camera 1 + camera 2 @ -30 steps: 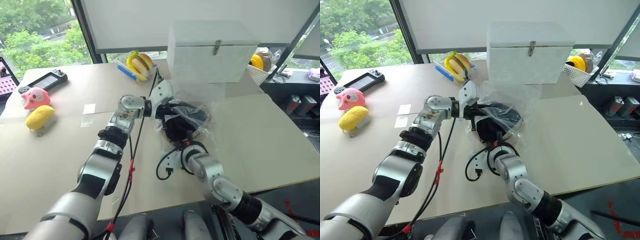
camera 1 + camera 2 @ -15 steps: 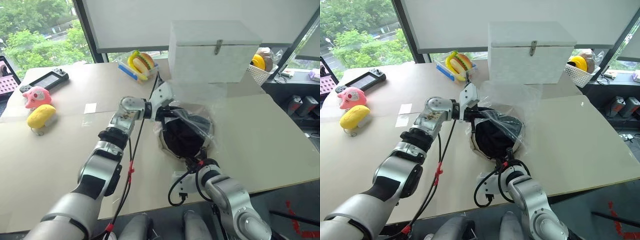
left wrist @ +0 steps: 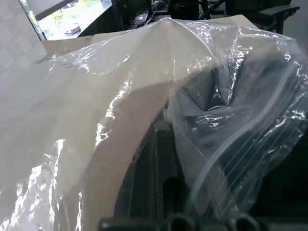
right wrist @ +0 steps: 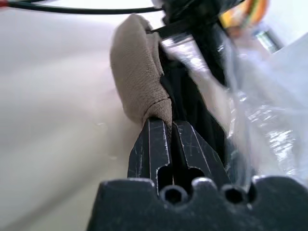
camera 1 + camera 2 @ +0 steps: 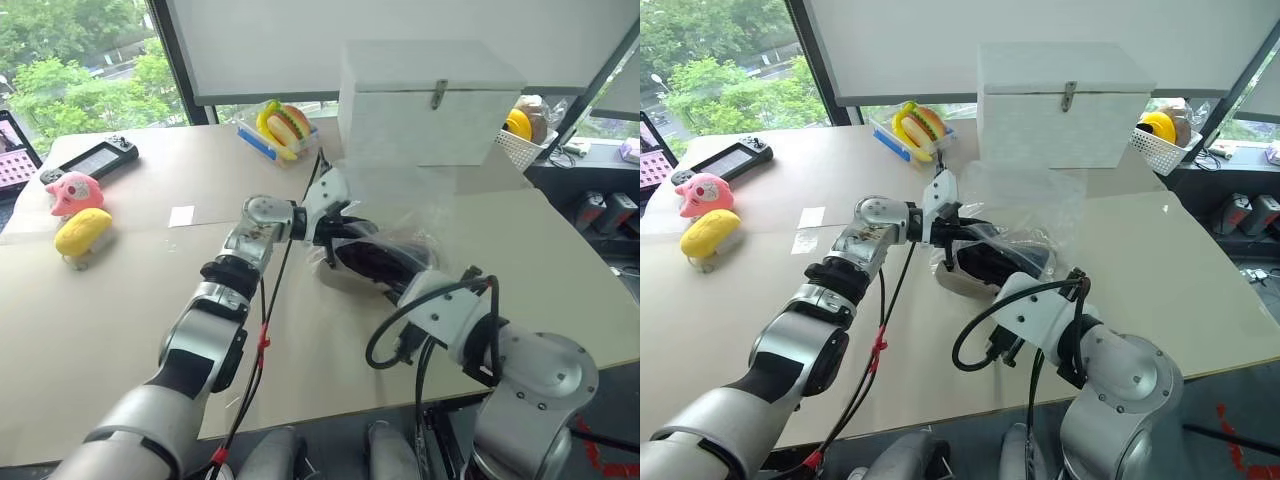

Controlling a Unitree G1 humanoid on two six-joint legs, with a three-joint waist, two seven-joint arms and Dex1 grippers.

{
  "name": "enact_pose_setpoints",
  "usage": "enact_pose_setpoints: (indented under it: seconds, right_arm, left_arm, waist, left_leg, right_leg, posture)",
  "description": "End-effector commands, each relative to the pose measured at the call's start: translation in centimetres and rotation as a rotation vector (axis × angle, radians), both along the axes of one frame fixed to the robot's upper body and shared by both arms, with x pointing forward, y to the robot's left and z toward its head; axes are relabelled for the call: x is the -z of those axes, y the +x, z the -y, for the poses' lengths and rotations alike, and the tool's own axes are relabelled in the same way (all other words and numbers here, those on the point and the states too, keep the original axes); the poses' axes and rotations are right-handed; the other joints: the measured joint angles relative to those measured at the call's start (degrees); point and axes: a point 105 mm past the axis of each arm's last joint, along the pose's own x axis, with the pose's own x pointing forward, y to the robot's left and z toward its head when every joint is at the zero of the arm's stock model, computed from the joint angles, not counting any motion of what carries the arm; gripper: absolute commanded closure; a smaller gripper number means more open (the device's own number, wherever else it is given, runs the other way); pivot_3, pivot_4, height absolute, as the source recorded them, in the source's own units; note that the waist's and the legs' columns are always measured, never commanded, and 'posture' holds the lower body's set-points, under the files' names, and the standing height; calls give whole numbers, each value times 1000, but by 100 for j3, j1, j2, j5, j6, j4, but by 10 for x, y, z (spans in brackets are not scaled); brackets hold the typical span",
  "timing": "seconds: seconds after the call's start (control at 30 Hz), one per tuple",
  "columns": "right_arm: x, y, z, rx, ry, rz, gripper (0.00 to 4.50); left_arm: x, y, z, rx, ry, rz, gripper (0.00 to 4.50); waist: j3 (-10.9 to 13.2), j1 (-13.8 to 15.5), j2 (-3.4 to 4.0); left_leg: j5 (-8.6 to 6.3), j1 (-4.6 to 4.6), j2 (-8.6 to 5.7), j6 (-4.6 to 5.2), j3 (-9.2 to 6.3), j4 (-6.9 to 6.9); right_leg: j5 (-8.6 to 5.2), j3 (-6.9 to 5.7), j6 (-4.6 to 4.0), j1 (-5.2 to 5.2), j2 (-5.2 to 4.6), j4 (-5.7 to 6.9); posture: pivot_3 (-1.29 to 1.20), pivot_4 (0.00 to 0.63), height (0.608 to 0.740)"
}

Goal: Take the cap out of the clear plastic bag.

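The clear plastic bag (image 5: 420,215) lies crumpled at mid-table, in front of the white box. My left gripper (image 5: 335,228) is shut on the bag's edge at its left side; the left wrist view shows the glossy bag (image 3: 120,72) draped over its fingers (image 3: 163,163). The cap's dark inside (image 5: 375,258) shows through the film, and its tan rim (image 4: 137,72) bulges out of the bag's mouth. My right gripper (image 4: 169,127) is shut on that tan rim. In the eye views its own wrist hides the right gripper's fingers.
A white box (image 5: 425,100) stands behind the bag. A toy burger (image 5: 280,125) sits at the back, a pink plush (image 5: 72,190), a yellow plush (image 5: 80,232) and a game controller (image 5: 95,160) at far left. A white basket (image 5: 520,135) is at back right.
My right gripper has risen and drawn back toward me while rolling its wrist, pulling the cap's rim along; the cap now looks flatter and stretched. The left gripper has held still.
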Motion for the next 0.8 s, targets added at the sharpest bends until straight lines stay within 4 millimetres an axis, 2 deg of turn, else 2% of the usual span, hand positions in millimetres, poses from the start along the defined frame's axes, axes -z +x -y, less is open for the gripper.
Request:
enact_pose_setpoints:
  seconds: [0.03,0.1,0.17,0.27,0.37,0.53,0.67,0.73,0.8]
  right_arm:
    - [-40,-12,16,-237,338,-75,4467]
    - [-63,-17,34,-256,411,-96,4467]
    - [-74,-25,45,-284,450,-85,4467]
    - [-92,-42,62,-342,512,25,4467]
    - [-113,-48,71,-367,597,163,4467]
    - [-173,-46,94,-381,806,400,4467]
    - [-217,-48,122,-349,1062,554,4467]
    - [-229,-48,131,-334,1168,584,4467]
    - [-221,-36,137,-223,1202,544,4467]
  left_arm:
    - [-17,0,8,14,-34,61,4500]
    - [-17,1,8,9,-38,65,4500]
    - [-18,1,7,5,-40,68,4500]
    - [-18,2,4,-3,-43,75,4500]
    - [-18,4,1,-16,-45,78,4500]
    - [-19,5,-4,-34,-45,84,4500]
    - [-17,7,-10,-52,-36,99,4500]
    - [-16,9,-16,-70,-34,110,4500]
    - [-18,15,-30,-138,-33,162,4500]
  waist:
    - [2,11,3]
    - [7,60,9]
    - [6,73,9]
    - [5,92,11]
    - [4,71,13]
    - [6,60,15]
    - [6,49,24]
    - [5,43,25]
    - [5,31,25]
  left_leg:
    - [-1,-2,1,-4,-1,2]
    - [-6,-10,-1,1,-12,-6]
    - [-12,-22,3,-4,-16,-14]
    - [-24,-31,26,-22,-35,-19]
    - [-25,-80,17,-18,-20,4]
    - [-29,-79,2,-11,-9,34]
    - [-28,-70,4,-13,-8,28]
    - [-26,-72,4,-15,-7,23]
    - [-27,-75,7,-13,-8,10]
  right_leg:
    - [2,-1,-3,-3,-2,-3]
    - [15,-16,-10,3,-15,-26]
    - [20,-29,-15,-12,-14,-31]
    - [6,-83,-39,-24,-7,-22]
    - [6,-80,-41,-84,-25,42]
    - [16,-80,-34,-84,-49,48]
    - [17,-80,-36,-90,-50,56]
    - [18,-77,-38,-93,-51,76]
    - [19,-79,-39,-98,-51,70]
  posture:
    - [0,150,737]
    - [0,150,737]
    - [0,150,737]
    - [0,150,737]
    - [0,150,737]
    - [0,150,737]
    - [0,150,737]
    - [0,150,737]
    - [0,150,737]
